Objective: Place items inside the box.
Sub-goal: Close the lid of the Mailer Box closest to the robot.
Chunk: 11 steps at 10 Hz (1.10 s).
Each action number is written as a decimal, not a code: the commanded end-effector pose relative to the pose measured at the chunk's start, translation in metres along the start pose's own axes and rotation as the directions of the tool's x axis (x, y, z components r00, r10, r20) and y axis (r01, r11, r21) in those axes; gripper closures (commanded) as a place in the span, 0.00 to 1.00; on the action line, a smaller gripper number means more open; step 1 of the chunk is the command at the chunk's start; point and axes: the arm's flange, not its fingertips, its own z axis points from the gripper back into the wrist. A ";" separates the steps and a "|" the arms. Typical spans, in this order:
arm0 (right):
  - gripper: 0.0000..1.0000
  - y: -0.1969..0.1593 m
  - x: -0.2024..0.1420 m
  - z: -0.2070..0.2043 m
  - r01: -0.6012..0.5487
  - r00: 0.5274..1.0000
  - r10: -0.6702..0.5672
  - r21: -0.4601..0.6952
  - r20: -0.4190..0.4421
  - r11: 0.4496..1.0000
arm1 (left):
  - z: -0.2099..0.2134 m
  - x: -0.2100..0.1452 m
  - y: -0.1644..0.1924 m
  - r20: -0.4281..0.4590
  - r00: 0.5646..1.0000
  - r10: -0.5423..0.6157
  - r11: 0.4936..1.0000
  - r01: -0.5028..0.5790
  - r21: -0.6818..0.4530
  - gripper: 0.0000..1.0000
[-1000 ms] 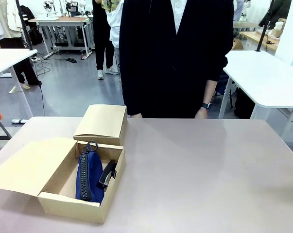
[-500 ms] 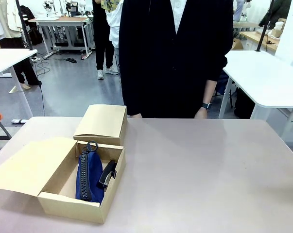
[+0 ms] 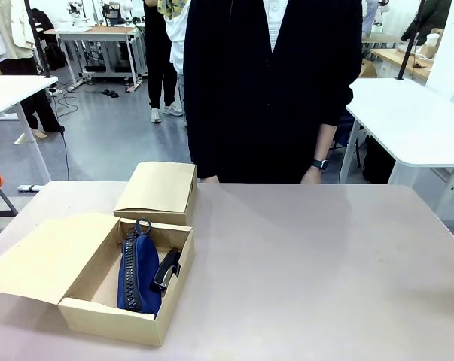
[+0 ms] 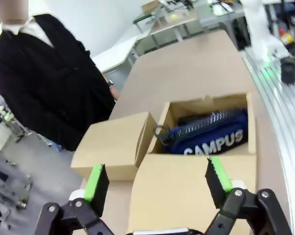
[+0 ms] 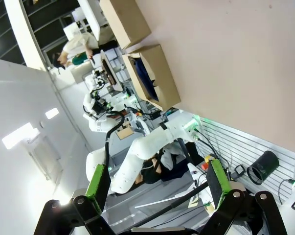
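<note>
An open cardboard box (image 3: 170,304) sits at the table's front left with its flap (image 3: 42,256) folded out to the left. Inside it lie a navy zip pouch (image 3: 138,272) and a black stapler (image 3: 167,268). The left wrist view looks down on the same box (image 4: 250,122), with the navy pouch (image 4: 213,139) printed CAMPUS in it. My left gripper (image 4: 157,178) hangs open off to the left of the box and its flap, holding nothing. My right gripper (image 5: 157,183) is open too, far from the box (image 5: 154,78), with nothing between its fingers.
A second, closed cardboard box (image 3: 157,192) stands just behind the open one. A person in a dark jacket (image 3: 272,83) stands at the far edge, hands down at the table rim. The pinkish table top (image 3: 324,271) stretches bare to the right.
</note>
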 end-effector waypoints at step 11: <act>0.00 0.003 -0.002 -0.001 0.017 1.000 -0.017 0.012 0.024 1.000 | -0.040 -0.117 0.022 -0.379 0.915 0.138 0.973 -0.196 -0.120 0.00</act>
